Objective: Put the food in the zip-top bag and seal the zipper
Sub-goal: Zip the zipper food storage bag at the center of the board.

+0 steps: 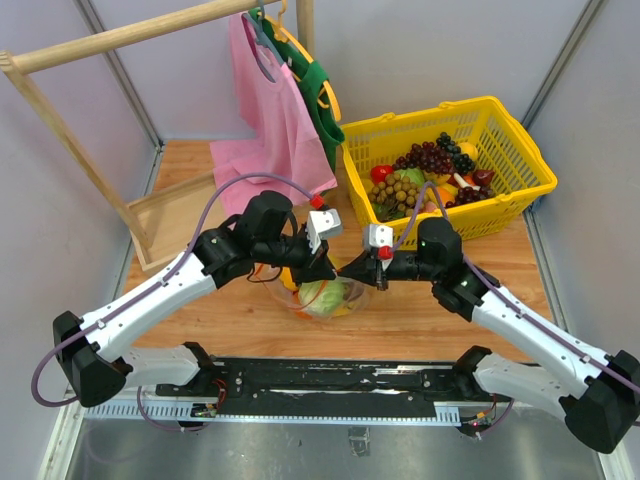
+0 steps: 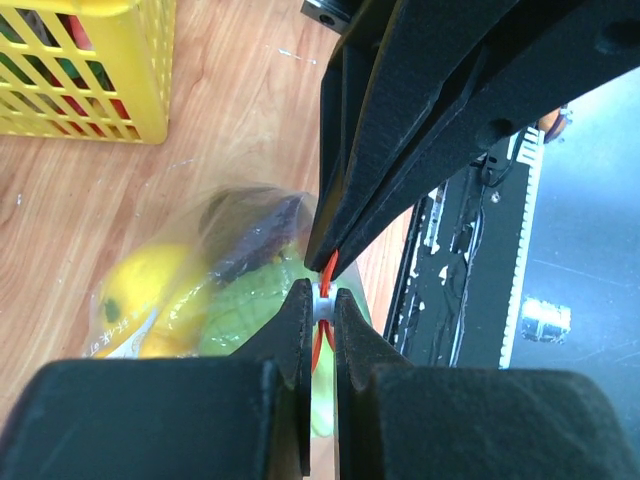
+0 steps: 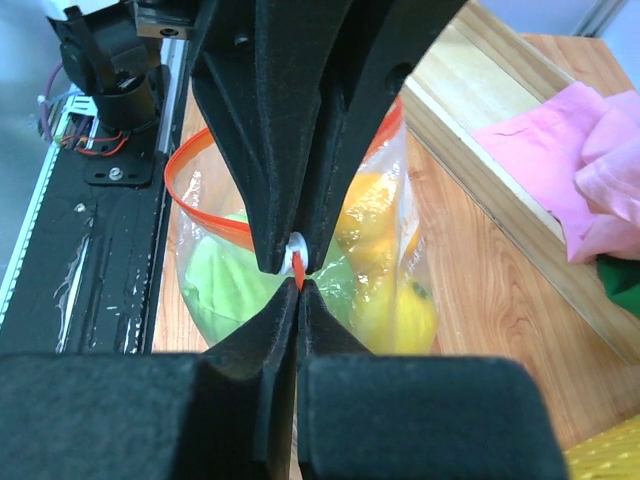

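Pinched shut on the zipper [image 3: 205,217], the left gripper seems to hold its slider [image 3: 294,248]; the right gripper clamps the zipper too. Food [image 2: 250,300] sits in the bag [image 1: 355,295], mid-table between them; sealing needs a steady pull along the zipper.

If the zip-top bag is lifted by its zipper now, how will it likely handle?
Probably floppy: the zip-top bag is thin crinkled film, sagging around the food. Likely bottom-heavy, so it may swing. The zipper loops open, so tilting could spill pieces.
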{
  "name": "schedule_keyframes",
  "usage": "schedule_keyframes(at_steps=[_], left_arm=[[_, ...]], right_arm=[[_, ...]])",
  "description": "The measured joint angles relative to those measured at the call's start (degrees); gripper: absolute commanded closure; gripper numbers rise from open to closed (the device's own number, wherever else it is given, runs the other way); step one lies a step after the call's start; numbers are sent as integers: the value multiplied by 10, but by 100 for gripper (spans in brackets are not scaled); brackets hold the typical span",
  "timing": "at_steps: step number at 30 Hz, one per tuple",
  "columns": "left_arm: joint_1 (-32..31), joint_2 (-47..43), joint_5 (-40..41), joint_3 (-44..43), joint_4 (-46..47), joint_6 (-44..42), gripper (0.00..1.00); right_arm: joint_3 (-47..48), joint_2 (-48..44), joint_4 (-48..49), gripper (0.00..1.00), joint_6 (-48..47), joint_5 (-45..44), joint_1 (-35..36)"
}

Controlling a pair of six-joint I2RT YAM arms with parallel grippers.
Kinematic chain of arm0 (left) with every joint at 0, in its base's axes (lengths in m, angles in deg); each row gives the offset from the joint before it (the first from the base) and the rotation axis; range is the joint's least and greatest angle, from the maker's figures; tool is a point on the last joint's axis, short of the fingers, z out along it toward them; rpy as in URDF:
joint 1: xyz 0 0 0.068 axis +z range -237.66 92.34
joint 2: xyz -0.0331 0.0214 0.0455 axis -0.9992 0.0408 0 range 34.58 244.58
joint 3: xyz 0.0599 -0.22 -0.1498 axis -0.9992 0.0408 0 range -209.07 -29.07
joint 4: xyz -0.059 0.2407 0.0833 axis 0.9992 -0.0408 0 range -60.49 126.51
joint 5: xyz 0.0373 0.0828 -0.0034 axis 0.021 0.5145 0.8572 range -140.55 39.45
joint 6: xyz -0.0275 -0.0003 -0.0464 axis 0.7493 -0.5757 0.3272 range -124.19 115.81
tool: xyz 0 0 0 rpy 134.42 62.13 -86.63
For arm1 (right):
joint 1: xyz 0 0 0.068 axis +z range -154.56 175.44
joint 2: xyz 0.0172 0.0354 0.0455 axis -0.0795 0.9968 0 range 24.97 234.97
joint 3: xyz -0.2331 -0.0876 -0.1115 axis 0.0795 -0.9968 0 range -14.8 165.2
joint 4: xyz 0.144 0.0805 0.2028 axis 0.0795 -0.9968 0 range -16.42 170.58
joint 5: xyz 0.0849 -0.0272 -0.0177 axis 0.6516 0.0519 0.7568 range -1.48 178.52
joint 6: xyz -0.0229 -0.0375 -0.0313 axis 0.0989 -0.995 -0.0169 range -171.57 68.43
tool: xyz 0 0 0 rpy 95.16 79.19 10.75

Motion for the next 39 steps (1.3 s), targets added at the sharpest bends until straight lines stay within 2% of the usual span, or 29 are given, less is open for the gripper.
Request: schedule_keyframes(at_steps=[6, 14, 15, 19, 20, 22, 25, 27, 29, 31, 33, 39], left_arm=[[0, -8, 24, 1, 0, 1, 100], [0, -9, 38, -4, -17, 0, 100], [0, -9, 39, -4, -22, 0, 100], [0, -8, 39, -4, -26, 0, 100], [0, -7, 38, -5, -27, 0, 100], [0, -4, 36, -8, -29, 0, 100], [-1, 0, 30, -13, -29, -1, 100], [-2, 0, 27, -14, -29, -2, 100], [-5, 1, 25, -14, -29, -2, 100], [-8, 2, 28, -14, -33, -3, 100], [-7, 3, 37, -14, -39, -5, 100], [-11, 3, 68, -14, -36, 16, 99]], right_arm=[[-15, -22, 25, 100, 40, -53, 0], [-18, -59, 24, 99, 39, -80, 0], [-18, -66, 23, 94, 38, -80, 0], [-17, -71, 21, 64, 36, -65, 0], [-16, -67, 19, 59, 34, -58, 0], [-10, -52, 12, 55, 29, -38, 0], [0, -28, 7, 53, 24, -21, 0], [6, -11, 7, 55, 22, -13, 0], [14, 10, 8, 63, 21, -8, 0], [19, 28, 8, 77, 21, 0, 0], [20, 38, 8, 99, 21, 10, 0], [19, 28, -2, 99, 24, -14, 0]])
